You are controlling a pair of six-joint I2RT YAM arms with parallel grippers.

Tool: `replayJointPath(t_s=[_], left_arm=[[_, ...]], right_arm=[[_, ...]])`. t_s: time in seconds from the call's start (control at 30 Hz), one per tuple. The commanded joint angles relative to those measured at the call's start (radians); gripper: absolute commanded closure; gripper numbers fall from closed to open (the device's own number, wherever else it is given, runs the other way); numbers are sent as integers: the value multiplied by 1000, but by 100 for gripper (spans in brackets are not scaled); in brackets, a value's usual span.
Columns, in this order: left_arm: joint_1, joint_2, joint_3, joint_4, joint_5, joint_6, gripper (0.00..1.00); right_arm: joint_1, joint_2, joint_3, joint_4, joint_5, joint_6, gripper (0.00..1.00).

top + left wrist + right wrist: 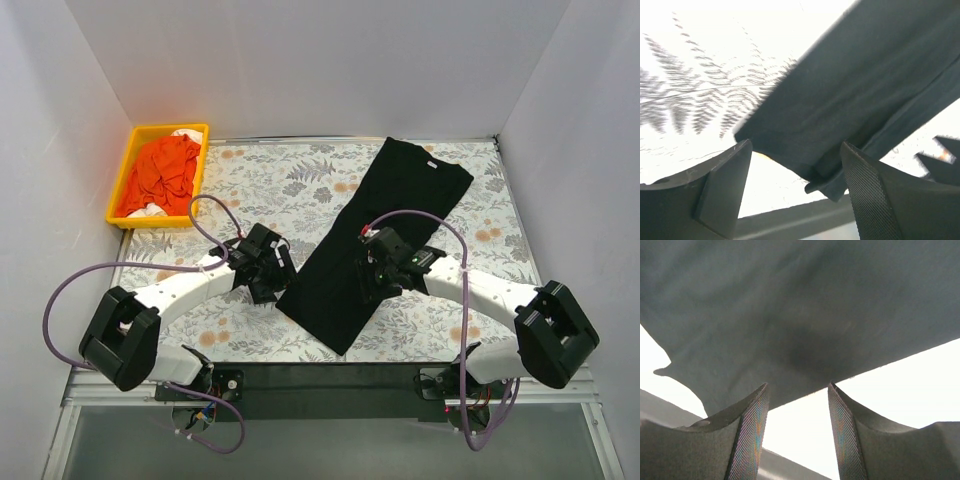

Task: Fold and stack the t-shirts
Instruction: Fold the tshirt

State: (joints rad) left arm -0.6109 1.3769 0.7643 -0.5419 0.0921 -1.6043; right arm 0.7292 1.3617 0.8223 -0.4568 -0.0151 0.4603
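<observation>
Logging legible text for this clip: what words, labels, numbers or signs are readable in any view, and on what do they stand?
No text can be read in any view.
The white neck label on the black t-shirt: too small to read.
The yellow tray and the floral table cover: no lettering visible.
Both wrist views: plain black cloth, no print in sight.
</observation>
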Motion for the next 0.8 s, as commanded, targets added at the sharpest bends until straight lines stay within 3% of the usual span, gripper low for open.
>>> replayJointPath(t_s=[0.0, 0.1, 0.27, 0.37, 0.53, 0.77], left_arm=[[-1, -50, 58, -119, -143, -9, 33], [-1, -64, 58, -153, -173, 4, 32], [0, -116, 41, -197, -202, 15, 18], [-1, -148, 24, -204, -224, 17, 14], [-1, -153, 10, -208, -207, 55, 14], [-1, -183, -42, -188, -163, 92, 19]], right_arm=[[70, -55, -41, -7, 70, 60, 51], [117, -67, -72, 10, 75, 67, 51], [203, -58, -49, 9, 84, 86, 51], [243, -32, -17, 1, 110, 89, 52], [288, 68, 57, -5, 127, 77, 52], [410, 226, 149, -137, 234, 84, 53]])
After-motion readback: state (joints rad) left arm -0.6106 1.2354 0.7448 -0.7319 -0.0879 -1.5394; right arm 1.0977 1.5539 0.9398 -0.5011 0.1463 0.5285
